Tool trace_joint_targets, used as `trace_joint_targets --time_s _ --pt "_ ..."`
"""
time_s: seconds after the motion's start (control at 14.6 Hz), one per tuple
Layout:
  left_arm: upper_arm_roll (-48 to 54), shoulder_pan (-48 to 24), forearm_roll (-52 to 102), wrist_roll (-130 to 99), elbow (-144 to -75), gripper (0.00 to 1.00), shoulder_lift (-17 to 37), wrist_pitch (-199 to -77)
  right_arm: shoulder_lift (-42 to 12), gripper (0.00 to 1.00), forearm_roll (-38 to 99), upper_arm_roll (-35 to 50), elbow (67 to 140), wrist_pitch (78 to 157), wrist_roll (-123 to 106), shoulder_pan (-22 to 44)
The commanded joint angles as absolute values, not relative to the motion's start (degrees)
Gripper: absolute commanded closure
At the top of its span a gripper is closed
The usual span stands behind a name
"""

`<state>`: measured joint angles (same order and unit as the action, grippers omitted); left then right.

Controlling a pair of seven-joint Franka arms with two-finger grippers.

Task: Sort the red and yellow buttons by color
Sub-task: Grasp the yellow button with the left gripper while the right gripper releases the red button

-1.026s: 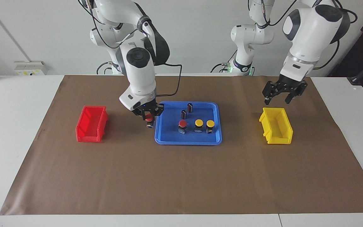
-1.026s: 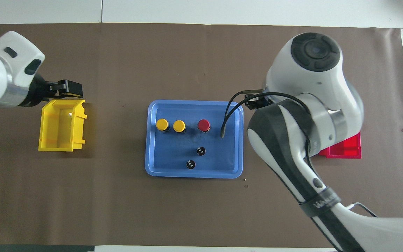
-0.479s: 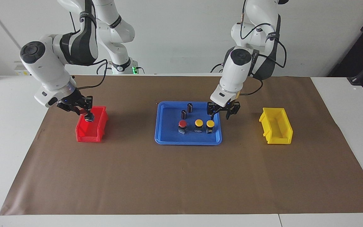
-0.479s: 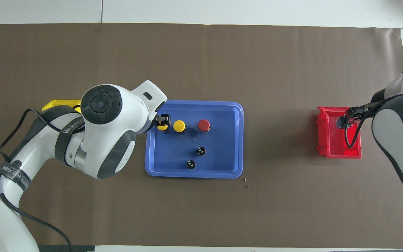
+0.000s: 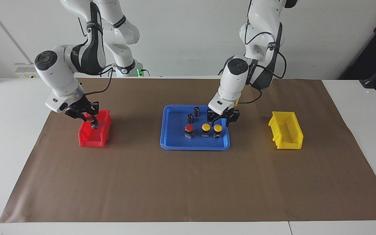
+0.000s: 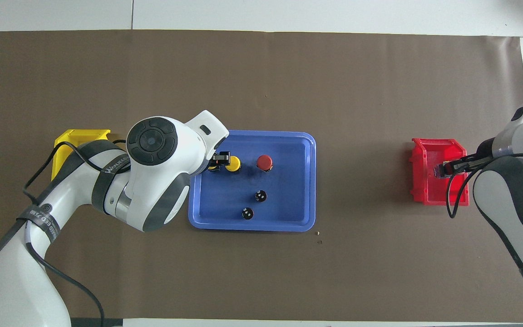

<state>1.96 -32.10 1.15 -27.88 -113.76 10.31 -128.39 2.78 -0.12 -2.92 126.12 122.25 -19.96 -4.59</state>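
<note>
One red button (image 5: 189, 127) (image 6: 264, 162) and two yellow buttons (image 5: 206, 127) (image 5: 218, 128) stand in a row in the blue tray (image 5: 175, 143) (image 6: 298, 218). My left gripper (image 5: 221, 122) (image 6: 218, 160) is open just above the yellow button nearest the left arm's end, partly covering it in the overhead view; the other yellow button (image 6: 232, 163) shows beside it. My right gripper (image 5: 91, 121) (image 6: 443, 169) is shut on a second red button (image 5: 93, 124) and holds it over the red bin (image 5: 90, 138) (image 6: 425, 181).
Two dark cylinders with white-spotted black tops stand in the tray, nearer to the robots than the button row. A yellow bin (image 5: 286, 134) (image 6: 77, 135) stands at the left arm's end of the brown mat, partly covered by the left arm in the overhead view.
My right gripper carried the red button from the tray's edge to over the red bin. My left gripper moved from over the yellow bin to above the end yellow button.
</note>
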Motion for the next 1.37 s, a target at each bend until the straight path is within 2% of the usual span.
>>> trace_joint_targets --time_s 0.0,0.27,0.34,0.41,0.48,0.55,0.62,0.68,0.89,1.03,1.09,1.16,1.3 --pt "1.14 -32.87 0.7 -28.65 -115.83 0.28 9.93 -131.13 6.5 0.83 0.53 -2.2 133.32 127.52 -20.57 -5.36" --pt "1.05 -32.96 0.62 -28.74 -115.75 0.28 12.13 -133.06 6.68 0.82 0.53 -2.2 135.08 127.88 -19.25 -5.27" --pt "1.05 -32.96 0.62 -28.74 -115.75 0.32 12.13 -132.98 6.68 0.8 0.53 -2.2 135.52 128.05 -19.34 -5.36" --pt "1.05 -32.96 0.62 -28.83 -115.58 0.44 12.13 -132.89 6.68 0.78 0.53 -2.2 136.22 128.75 -19.34 -5.36" --pt "1.05 -32.87 0.62 -29.35 -115.23 0.61 12.22 -132.89 6.77 0.72 0.53 -2.2 136.58 129.11 -19.34 -5.36" --pt "1.05 -32.87 0.62 -29.96 -114.7 0.79 12.48 -132.54 6.77 0.61 0.53 -2.2 136.67 129.11 -19.25 -5.27" --pt "0.97 -32.78 0.7 -30.14 -113.57 0.9 12.57 -132.1 6.77 0.4 0.53 -2.2 136.58 129.2 -19.34 -5.27" --pt "0.79 -32.7 0.7 -30.76 -112.68 0.96 12.48 -130.71 6.68 0.28 0.53 -2.2 136.23 129.11 -19.6 -5.27" --pt "0.44 -31.73 0.7 -30.85 -104.88 0.99 11.43 -118.17 5.19 0.26 0.09 -1.85 130.46 124.31 -19.43 -4.92" --pt "0.09 -28.85 0.62 -28.58 -100.74 0.99 9.68 -110.69 3.0 0.26 0.44 -1.41 123.08 118.77 -18.99 -3.27" --pt "0.09 -26.91 0.62 -24.48 -99.85 0.99 8.45 -107.78 1.77 0.23 0.87 -1.41 119.48 117.0 -17.59 -1.95" --pt "0.09 -23.24 0.62 -19.13 -99.93 0.99 6.44 -105.58 0.02 0.21 1.84 -1.06 115.01 114.81 -13.66 0.68" --pt "0.09 -15.86 0.62 -8.23 -101.33 0.99 3.53 -102.67 -3.15 0.2 2.64 -0.26 107.09 112.5 1.41 9.97"
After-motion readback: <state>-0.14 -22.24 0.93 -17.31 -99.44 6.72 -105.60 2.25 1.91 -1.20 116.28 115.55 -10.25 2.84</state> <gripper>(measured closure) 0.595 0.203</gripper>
